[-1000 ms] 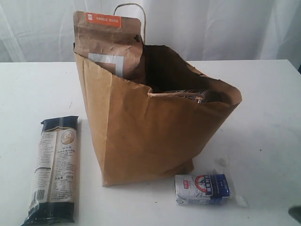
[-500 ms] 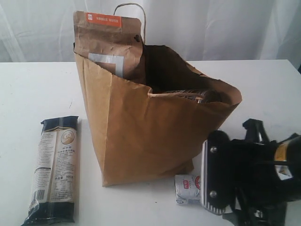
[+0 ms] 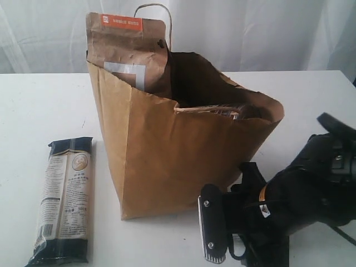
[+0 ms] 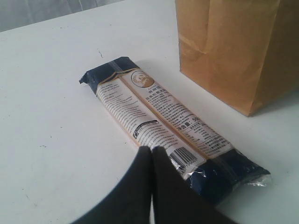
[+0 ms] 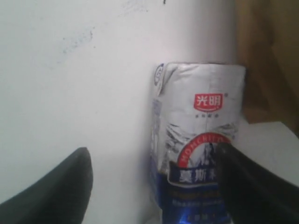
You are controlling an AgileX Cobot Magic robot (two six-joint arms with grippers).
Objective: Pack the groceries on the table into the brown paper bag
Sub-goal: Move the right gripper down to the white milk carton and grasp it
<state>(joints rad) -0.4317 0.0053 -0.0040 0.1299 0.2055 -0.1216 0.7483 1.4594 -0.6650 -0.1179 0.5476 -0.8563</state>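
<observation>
The small packet (image 5: 196,140) lies flat just beside the bag's (image 3: 167,161) base, between the right fingers (image 5: 60,191), which stand apart but off-centre. Closing from there, one finger could ride onto the packet or shove the bag. The left fingers (image 4: 156,186) are together, holding nothing.

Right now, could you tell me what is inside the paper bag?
A brown pouch sticks out of the paper bag; something shiny shows below the rim, unidentifiable. Its walls hide anything deeper.
</observation>
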